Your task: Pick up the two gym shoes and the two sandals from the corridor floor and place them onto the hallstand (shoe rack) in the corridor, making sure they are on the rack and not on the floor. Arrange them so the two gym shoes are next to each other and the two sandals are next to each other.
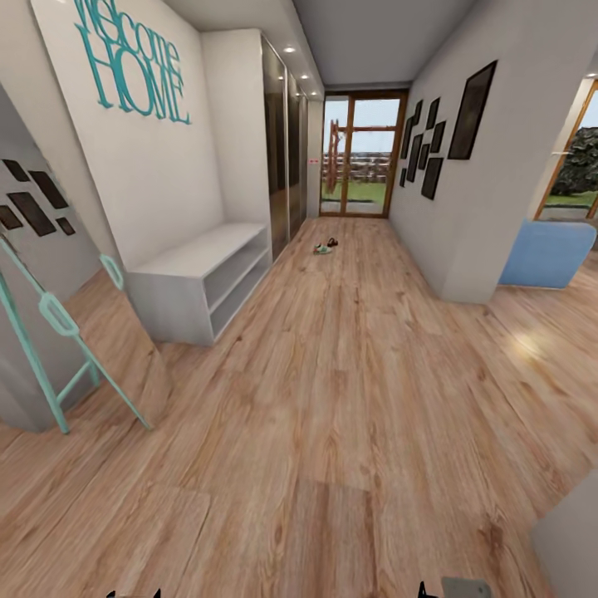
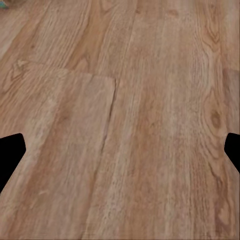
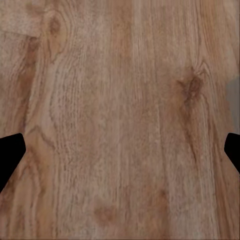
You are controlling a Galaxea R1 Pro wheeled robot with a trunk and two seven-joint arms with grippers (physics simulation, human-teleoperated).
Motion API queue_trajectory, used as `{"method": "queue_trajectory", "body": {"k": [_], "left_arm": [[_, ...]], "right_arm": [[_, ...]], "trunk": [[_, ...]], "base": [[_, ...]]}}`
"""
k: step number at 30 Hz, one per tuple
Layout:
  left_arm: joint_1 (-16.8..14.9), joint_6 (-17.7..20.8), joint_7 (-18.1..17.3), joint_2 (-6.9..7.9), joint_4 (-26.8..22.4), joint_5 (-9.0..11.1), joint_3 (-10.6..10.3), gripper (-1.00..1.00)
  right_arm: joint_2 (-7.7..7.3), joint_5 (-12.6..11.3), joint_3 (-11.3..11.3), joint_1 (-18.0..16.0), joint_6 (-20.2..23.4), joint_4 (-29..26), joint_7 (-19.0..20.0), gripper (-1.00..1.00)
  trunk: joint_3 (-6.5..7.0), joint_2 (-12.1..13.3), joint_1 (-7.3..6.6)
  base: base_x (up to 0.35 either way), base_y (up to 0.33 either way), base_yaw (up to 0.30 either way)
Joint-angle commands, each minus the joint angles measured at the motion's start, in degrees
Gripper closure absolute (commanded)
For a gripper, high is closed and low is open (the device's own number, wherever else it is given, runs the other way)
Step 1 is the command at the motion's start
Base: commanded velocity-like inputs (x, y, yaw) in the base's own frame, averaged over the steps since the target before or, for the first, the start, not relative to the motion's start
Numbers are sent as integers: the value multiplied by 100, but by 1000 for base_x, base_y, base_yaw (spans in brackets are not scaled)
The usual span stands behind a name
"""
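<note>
Both arms hang low in front of the robot, and each wrist camera looks straight down on bare corridor floor: the left tool has its two dark fingertips far apart at the edges of the view with nothing but planks between them, and the right tool is spread just as wide and just as empty. From there the thing that matters lies well ahead. Down the corridor, far from either tool and close to the glazed door at the end, a small cluster of footwear sits on the planks, one pale piece and one darker piece touching or nearly so; it is too small from here to say which is a gym shoe and which a sandal, or which way each points. It lies roughly straight ahead, a shade toward the right side, so neither arm is clearly the nearer one. A low light grey two-tier bench stands against the left wall, between the robot and the footwear, under teal lettering. I judge the base must roll forward before any reach makes sense.
</note>
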Motion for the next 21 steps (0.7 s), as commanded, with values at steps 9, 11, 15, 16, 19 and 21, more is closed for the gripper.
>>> {"method": "queue_trajectory", "body": {"k": [9,11,15,16,19,21], "left_arm": [[-5,-13,-41,-4,6,-27,48,-100],[-5,-13,-41,-2,2,-27,48,-100],[-5,-13,-41,-2,-2,-27,49,-100],[-5,-13,-41,-2,-2,-27,49,-100],[-5,-13,-41,-2,2,-27,49,-100],[-5,-13,-41,-6,3,-27,49,-100]], "right_arm": [[0,61,-47,-6,-15,6,-18,-100],[0,61,-47,-4,-15,6,-18,-100],[0,61,-47,-4,-15,6,-18,-100],[0,61,-47,-4,-15,6,-18,-100],[0,61,-49,-5,-15,6,-18,-100],[0,61,-48,-4,-15,6,-18,-100]], "trunk": [[-5,-2,3],[-5,-2,3],[-5,-2,3],[-5,-2,3],[-5,-2,3],[-5,-2,3]], "base": [[340,0,0],[340,0,0],[340,0,0],[340,0,0],[340,0,0],[340,0,0]]}}
